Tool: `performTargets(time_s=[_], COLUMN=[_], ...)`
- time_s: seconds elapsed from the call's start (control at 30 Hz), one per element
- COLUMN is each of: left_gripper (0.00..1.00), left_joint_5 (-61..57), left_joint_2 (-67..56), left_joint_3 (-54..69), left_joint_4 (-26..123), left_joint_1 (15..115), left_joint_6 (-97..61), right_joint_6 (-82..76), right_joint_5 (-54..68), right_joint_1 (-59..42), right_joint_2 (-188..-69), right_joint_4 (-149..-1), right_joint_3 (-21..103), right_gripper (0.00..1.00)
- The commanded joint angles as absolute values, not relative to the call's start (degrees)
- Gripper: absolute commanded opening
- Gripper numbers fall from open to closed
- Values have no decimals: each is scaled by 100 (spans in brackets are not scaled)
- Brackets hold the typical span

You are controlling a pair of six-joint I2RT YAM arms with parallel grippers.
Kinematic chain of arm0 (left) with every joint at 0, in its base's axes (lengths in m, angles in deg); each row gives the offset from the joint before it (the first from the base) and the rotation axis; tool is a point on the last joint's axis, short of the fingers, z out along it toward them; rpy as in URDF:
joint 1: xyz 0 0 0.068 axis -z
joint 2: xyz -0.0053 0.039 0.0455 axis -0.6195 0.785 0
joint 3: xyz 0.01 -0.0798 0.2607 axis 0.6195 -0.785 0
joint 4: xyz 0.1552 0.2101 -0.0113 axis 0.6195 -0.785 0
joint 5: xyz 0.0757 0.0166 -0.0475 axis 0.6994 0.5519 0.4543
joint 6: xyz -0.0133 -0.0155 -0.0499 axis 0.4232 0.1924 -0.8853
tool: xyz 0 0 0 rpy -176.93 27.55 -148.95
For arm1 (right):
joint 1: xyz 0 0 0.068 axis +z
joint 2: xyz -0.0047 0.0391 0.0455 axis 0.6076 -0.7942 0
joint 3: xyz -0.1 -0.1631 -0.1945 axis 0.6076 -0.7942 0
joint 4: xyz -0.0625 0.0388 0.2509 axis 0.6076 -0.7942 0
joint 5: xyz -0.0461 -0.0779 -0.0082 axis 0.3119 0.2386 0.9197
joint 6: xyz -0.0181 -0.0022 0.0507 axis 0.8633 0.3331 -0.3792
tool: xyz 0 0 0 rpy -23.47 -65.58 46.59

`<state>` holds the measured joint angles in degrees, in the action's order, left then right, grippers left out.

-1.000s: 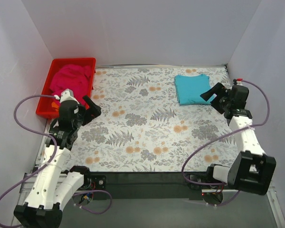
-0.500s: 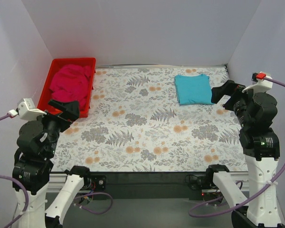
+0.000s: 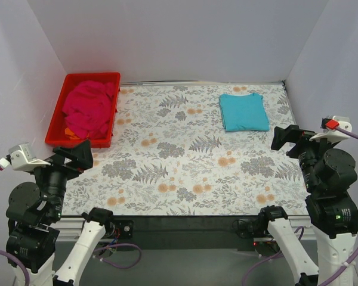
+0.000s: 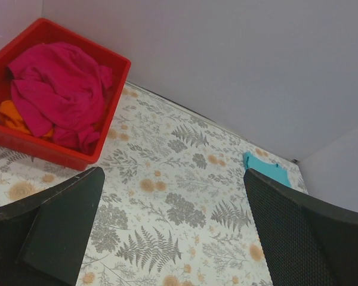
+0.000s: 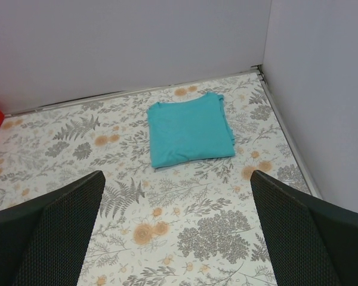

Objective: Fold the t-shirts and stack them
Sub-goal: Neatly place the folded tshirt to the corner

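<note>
Two shirts, sitting well apart from each other. The turquoise shirt (image 3: 244, 112) is folded into a neat flat rectangle and lies on the flowery worktop (image 3: 185, 161) up near the far right corner, close to the right edge but not hanging over it. The pink shirt (image 3: 86, 109) isn't folded at all, it's a crumpled heap inside the red tray (image 3: 90, 77), which sits at the far left corner along the left edge. From the left wrist camera you can also spot a bit of orange cloth (image 4: 9, 116) poking out from under the pink heap at one end of the tray. Both arms are up off the worktop, back by the near edge, one over each near corner. The left claw (image 4: 173, 171) is spread wide and grips nothing, and it looks toward the tray and the middle of the worktop. The right claw (image 5: 177, 173) is spread just as wide, also gripping nothing, with the turquoise shirt framed right between its two sides in its own camera but well away from it.
</note>
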<state>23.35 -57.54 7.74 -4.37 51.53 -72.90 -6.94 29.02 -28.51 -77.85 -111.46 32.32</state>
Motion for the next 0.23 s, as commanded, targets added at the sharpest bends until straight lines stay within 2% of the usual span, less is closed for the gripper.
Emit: performTargets(time_s=[0.0, 0.2], left_gripper=[98, 98], left_joint_5=[2545, 2502], left_joint_2=[-5800, -5765], left_joint_3=[711, 640], left_joint_4=[-318, -292], left_joint_1=[5172, 5172], left_joint_6=[-6858, -6911], right_joint_6=[-453, -426], right_joint_5=[3142, 3115], right_joint_1=[-2775, -2758], right_joint_2=[-7655, -7532], right_joint_4=[-10846, -10802], right_joint_3=[3130, 3059], right_gripper=[98, 98])
